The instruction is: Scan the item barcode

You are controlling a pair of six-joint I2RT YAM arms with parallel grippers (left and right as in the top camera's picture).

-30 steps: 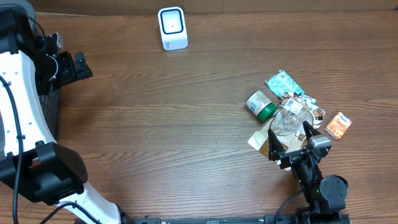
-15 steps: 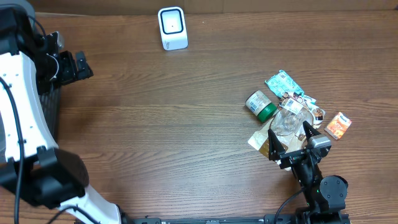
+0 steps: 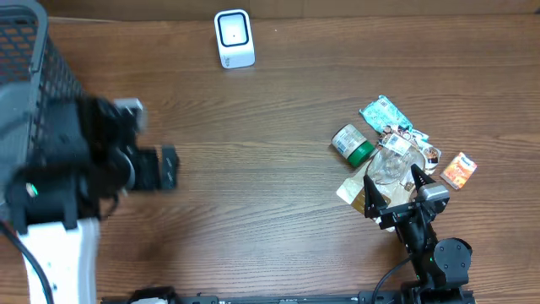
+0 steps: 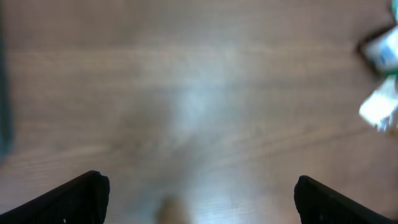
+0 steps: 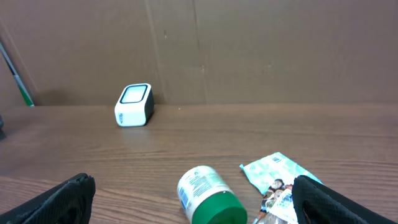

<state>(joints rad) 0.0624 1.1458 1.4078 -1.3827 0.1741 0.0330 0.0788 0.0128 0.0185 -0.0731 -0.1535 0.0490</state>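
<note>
The white barcode scanner (image 3: 234,38) stands at the table's far edge and shows as a small white box (image 5: 134,104) in the right wrist view. A pile of items lies at the right: a white bottle with a green cap (image 3: 353,143) (image 5: 208,196), a teal packet (image 3: 384,112) (image 5: 277,169), a clear bag (image 3: 390,160) and an orange packet (image 3: 459,170). My right gripper (image 3: 393,186) (image 5: 194,182) stands open above the near part of the pile, holding nothing. My left gripper (image 3: 167,169) (image 4: 200,183) is blurred and open over bare wood at the left.
A grey mesh basket (image 3: 34,51) stands at the far left corner. A brown packet (image 3: 354,190) lies under the right gripper's left finger. A cardboard wall (image 5: 249,50) backs the table behind the scanner.
My left arm has swung down and to the right from the far left edge, uncovering the basket. The right arm and the items have not moved.
</note>
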